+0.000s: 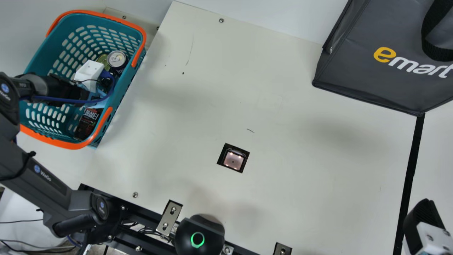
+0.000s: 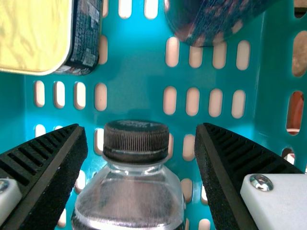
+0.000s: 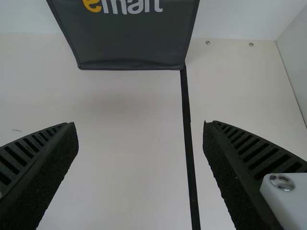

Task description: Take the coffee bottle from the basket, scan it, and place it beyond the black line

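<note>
The left gripper point(image 1: 88, 72) is down in the basket point(image 1: 53, 141), its 2 ribbed fingers wide apart. The coffee bottle point(image 2: 130, 191) is in the basket too, its black cap point(image 2: 136, 141) between those 2 fingers (with a gap on each side of the cap). The right gripper point(image 1: 423, 219), also wide with nothing between its 2 fingers, is well apart from the basket, as is the black line point(image 1: 412, 159). The scanner point(image 1: 233, 160) lies between basket and line.
</note>
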Available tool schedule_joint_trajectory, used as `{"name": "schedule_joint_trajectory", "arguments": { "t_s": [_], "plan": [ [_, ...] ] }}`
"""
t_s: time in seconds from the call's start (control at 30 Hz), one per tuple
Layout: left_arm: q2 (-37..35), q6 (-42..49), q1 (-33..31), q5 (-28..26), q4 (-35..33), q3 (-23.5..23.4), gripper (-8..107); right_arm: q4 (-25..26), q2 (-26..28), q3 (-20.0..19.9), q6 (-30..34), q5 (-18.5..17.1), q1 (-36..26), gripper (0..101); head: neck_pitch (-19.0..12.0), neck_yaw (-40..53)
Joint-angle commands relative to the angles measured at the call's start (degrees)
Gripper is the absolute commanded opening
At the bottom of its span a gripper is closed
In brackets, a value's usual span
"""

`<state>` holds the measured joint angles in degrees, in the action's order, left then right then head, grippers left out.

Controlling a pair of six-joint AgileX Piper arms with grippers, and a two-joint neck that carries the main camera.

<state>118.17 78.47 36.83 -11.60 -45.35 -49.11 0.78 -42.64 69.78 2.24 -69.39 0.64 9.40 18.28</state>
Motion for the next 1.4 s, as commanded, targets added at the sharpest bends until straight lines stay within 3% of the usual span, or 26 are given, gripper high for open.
{"name": "schedule_joint_trajectory", "arguments": {
  "t_s": [0.0, 0.4, 1.37],
  "plan": [
    [0.2, 0.1, -0.1, 0.1, -0.2, -0.2, 90, 0.0, 0.0, 0.0, 0.0, 0.0, 0.0, 91, -1.5, 0.1],
    [0.2, -0.8, -0.5, -0.4, -0.1, -1.0, 10, 0.0, 0.0, 0.0, 0.0, 0.0, 0.0, 91, -1.5, 0.1],
    [-11.9, -7.3, 2.9, -9.7, 3.7, -2.0, 10, 0.0, 0.0, 0.0, 0.0, 0.0, 0.0, 91, -1.5, 0.1]
  ]
}}
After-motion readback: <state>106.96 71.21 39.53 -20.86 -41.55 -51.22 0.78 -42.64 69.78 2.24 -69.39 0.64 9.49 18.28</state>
